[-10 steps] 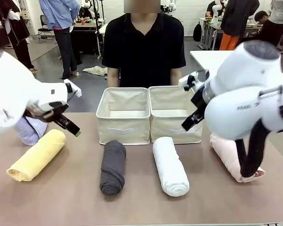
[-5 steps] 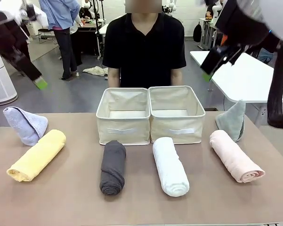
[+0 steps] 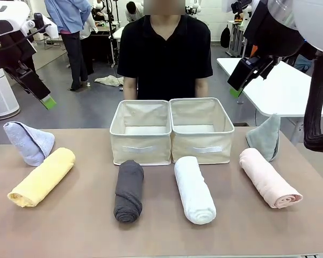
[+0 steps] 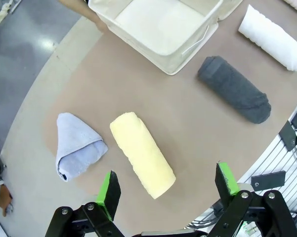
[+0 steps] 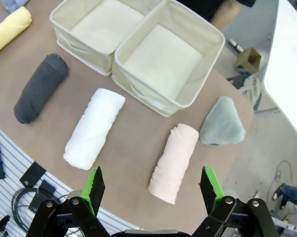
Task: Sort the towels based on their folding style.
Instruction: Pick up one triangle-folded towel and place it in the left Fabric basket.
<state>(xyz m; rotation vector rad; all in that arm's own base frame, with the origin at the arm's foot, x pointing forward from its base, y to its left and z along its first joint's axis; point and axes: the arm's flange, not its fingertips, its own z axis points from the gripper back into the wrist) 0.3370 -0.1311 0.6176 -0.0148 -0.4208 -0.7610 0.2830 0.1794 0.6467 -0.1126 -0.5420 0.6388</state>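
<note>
Evidently sorting hasn't begun: left claw (image 4: 168, 185) and right claw (image 5: 152, 181) hover wide open, empty. Four rolled towels (image 3: 194, 188) lie on the counter (image 3: 75, 226) before the cream fabric bins (image 3: 141, 153), folded towels (image 3: 29, 142) near its side edges. Next, a move further up and outward.

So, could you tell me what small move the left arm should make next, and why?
Probably move the left gripper further up and out to the left, away from the yellow rolled towel. The gripper's jaws stand open, high above the table. The towel lies just ahead of it in the left wrist view, and no towel has reached the cream bins yet.
</note>
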